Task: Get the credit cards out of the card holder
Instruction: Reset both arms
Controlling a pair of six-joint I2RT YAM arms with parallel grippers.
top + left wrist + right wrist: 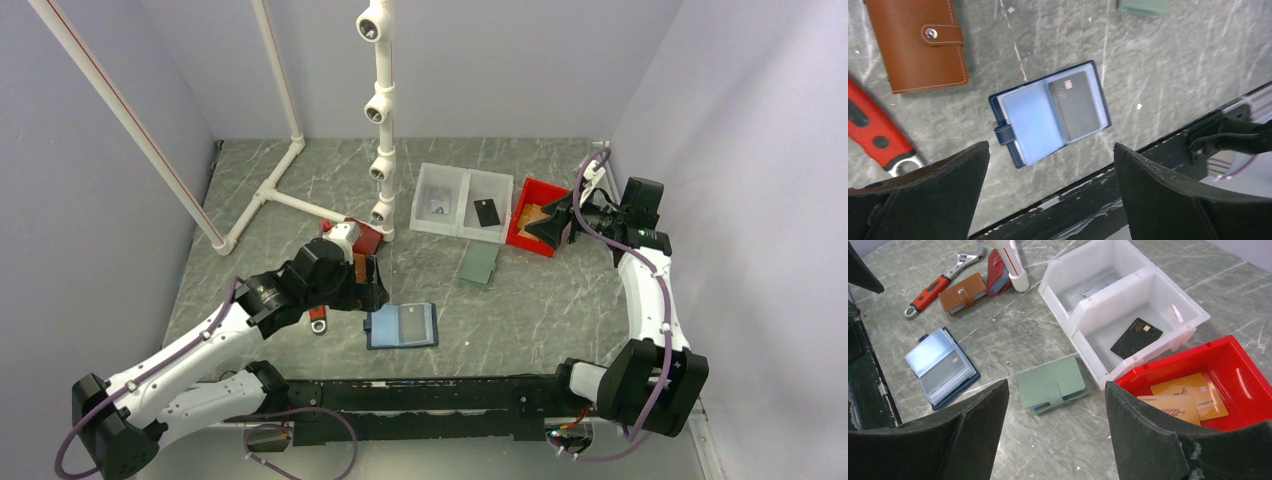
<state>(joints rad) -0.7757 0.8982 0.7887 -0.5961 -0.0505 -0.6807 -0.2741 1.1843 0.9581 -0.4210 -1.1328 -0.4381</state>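
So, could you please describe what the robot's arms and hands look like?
The left arm and right arm share white shells with black joint housings, and a purple cable loops along each. The left hand and right hand each carry two broad, matte black, wedge-shaped fingers.

Card holder (pixel 401 325) lying open, left gripper (pixel 380 285) at its 10 o'clock, right gripper (pixel 545 225) over red bin (pixel 538 190) at 2 o'clock, black card (pixel 487 212) in white bin (pixel 462 232).
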